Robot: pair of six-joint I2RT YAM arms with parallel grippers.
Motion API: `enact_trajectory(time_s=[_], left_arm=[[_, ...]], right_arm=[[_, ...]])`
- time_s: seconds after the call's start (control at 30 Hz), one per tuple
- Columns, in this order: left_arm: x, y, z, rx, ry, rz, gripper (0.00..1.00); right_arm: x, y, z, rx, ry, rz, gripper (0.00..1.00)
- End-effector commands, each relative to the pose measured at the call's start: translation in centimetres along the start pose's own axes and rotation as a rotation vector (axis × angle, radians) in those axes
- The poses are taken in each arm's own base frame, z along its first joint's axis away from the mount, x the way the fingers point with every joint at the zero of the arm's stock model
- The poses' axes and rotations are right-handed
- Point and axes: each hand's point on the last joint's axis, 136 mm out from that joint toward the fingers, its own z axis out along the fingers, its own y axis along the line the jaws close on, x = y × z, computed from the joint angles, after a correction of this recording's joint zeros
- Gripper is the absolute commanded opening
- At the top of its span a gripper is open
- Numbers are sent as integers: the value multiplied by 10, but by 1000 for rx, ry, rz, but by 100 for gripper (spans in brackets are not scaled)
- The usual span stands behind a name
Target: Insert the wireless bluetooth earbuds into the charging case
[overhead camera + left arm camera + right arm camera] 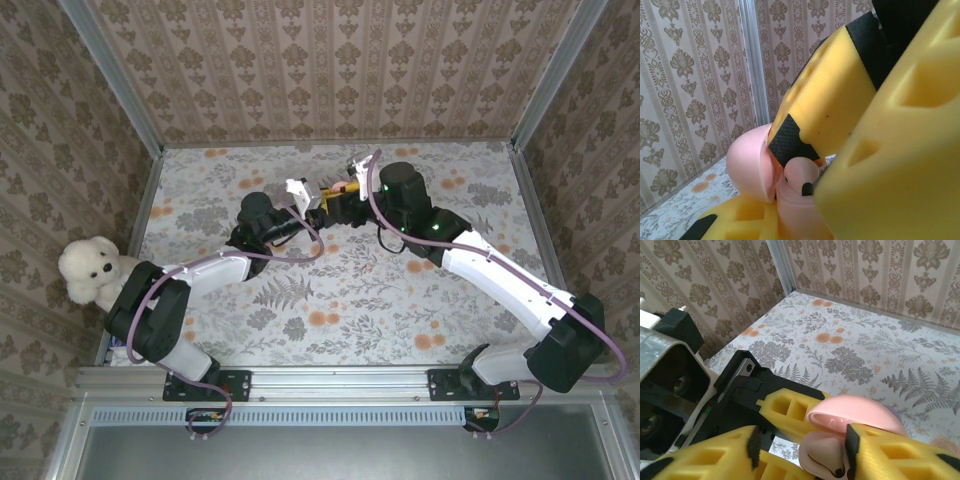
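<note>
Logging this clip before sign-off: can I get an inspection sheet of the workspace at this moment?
Surface: floral tablecloth, flat.
Job's things: pink charging case, lid open; pink earbud sitting in it.
Clutter: white plush toy at the left edge.
Grippers: left gripper shut on the charging case; right gripper open around the earbud.
Cables: lilac cable looped along each arm.
Surroundings: wallpapered walls, metal frame.

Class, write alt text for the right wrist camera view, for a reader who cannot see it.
A pink charging case, lid raised and a pink earbud at its opening, appears between the right claw's yellow foam fingers. The other arm's black-and-yellow finger reaches it from the left. Behind lie a floral table and patterned walls.
</note>
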Motion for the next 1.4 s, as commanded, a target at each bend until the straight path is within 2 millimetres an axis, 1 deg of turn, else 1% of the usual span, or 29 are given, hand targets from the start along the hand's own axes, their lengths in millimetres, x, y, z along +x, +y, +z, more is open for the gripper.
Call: enact_trajectory(time_s=[0.0, 0.07, 0.17, 0.23, 0.27, 0.33, 0.43, 0.53, 0.63, 0.7, 0.8, 0.83, 0.87, 0.97, 1.03, 1.1, 1.27, 1.37], left_arm=[[-32, -5, 0, 11, -76, 89, 0], [-31, -4, 0, 4, -74, 91, 0], [-28, -1, -2, -12, -69, 95, 0], [-27, -2, -3, -14, -70, 97, 0], [-26, -1, -4, -16, -69, 98, 0], [-24, 5, -6, -56, -66, 100, 0], [-23, 9, -9, -83, -70, 106, 0], [-22, 14, -13, -124, -73, 118, 0], [-24, 19, -17, -169, -76, 136, 0], [-23, 21, -20, -192, -74, 145, 0], [-22, 22, -23, -206, -71, 150, 0], [-22, 21, -24, -207, -70, 149, 0], [-22, 22, -25, -211, -70, 150, 0], [-19, 21, -28, -219, -68, 150, 0], [-18, 21, -29, -224, -72, 149, 0], [-16, 21, -31, -230, -72, 148, 0], [-14, 22, -35, -242, -74, 145, 0], [-12, 23, -37, -248, -76, 142, 0]], right_arm=[[-24, -8, -22, 53, -58, 71, 60], [-38, -12, -36, 69, -104, 110, 66], [-50, -23, -57, 109, -150, 184, 71], [-51, -36, -69, 169, -160, 240, 74], [-49, -44, -75, 203, -156, 275, 75], [-41, -57, -82, 259, -142, 325, 75], [-14, -82, -86, 371, -89, 422, 75], [29, -100, -78, 453, 9, 526, 75], [85, -113, -62, 534, 142, 633, 73], [127, -121, -50, 586, 229, 711, 71], [180, -128, -40, 670, 336, 805, 69], [192, -129, -38, 690, 358, 828, 68], [208, -130, -33, 717, 394, 851, 68], [230, -128, -21, 760, 450, 862, 65], [239, -127, -13, 780, 476, 871, 64], [244, -125, -5, 795, 489, 893, 61], [252, -117, 12, 809, 510, 904, 59], [260, -114, 18, 829, 552, 891, 59]])
